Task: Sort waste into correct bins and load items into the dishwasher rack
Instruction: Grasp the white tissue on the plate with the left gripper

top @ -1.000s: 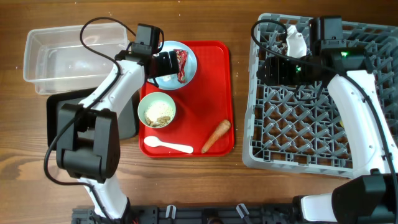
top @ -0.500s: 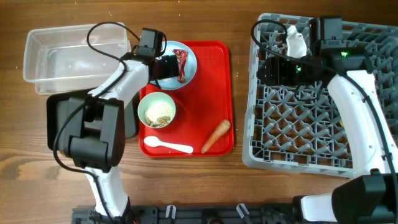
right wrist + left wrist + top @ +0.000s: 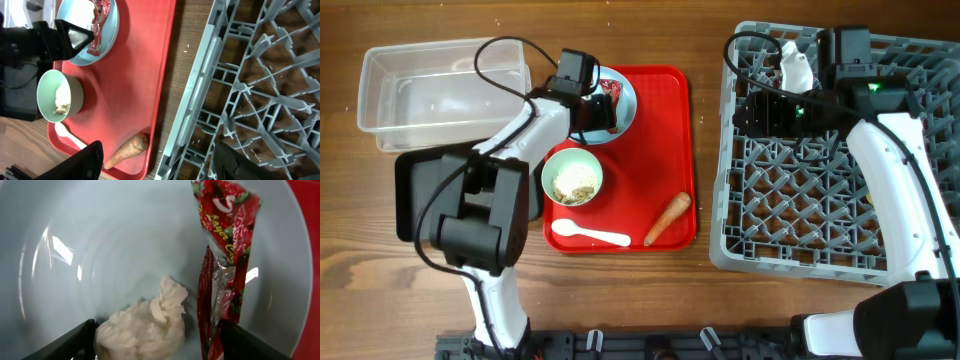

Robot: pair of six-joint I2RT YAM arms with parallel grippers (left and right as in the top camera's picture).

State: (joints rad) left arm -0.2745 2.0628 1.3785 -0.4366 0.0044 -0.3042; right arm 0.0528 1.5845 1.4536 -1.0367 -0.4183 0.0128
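Observation:
My left gripper (image 3: pixel 603 108) is open and low inside the pale blue bowl (image 3: pixel 625 118) on the red tray. In the left wrist view its fingers (image 3: pixel 157 342) straddle the small white crumpled scrap (image 3: pixel 142 325). The red-and-dark wrapper (image 3: pixel 220 255) lies just right of the scrap, by the right finger, and also shows overhead (image 3: pixel 613 95). The pale green bowl (image 3: pixel 572 177) holds beige crumbs. The white spoon (image 3: pixel 590 235) and the carrot (image 3: pixel 667 218) lie on the tray. My right gripper (image 3: pixel 752 112) is open and empty over the left side of the grey rack (image 3: pixel 840 190). The yellow cup is out of view.
The clear tub (image 3: pixel 440 90) stands at the back left, with the black tray (image 3: pixel 415 190) in front of it under my left arm. The flat red tray (image 3: pixel 665 130) lies between them and the rack. A white object (image 3: pixel 795 65) stands among the rack's back pegs.
My left gripper has moved right and down into the blue bowl, so its fingers now flank the white scrap. The right arm has not moved.

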